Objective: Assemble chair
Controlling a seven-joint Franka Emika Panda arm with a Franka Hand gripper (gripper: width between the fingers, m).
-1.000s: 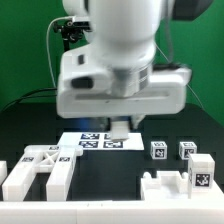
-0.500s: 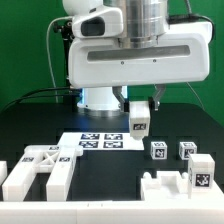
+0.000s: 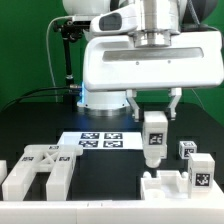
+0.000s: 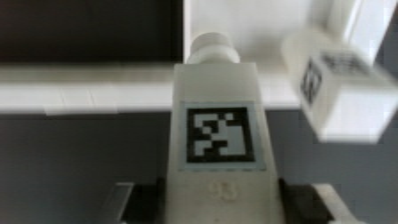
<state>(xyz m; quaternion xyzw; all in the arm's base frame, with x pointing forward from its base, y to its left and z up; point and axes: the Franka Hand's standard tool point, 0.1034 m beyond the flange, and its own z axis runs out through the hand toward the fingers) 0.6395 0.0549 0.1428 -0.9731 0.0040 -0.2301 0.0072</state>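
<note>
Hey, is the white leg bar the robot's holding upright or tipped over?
Upright. In the exterior view the leg bar hangs vertically between the jaws, with its tag facing the camera.

Wrist view: leg bar [image 4: 217, 100] tag [image 4: 217, 136] pattern readable; blurred neighbouring part [image 4: 342, 75], another leg bar, cut by edge.

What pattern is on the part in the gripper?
The leg bar is white with a black-and-white square tag; the wrist view shows it best.
</note>
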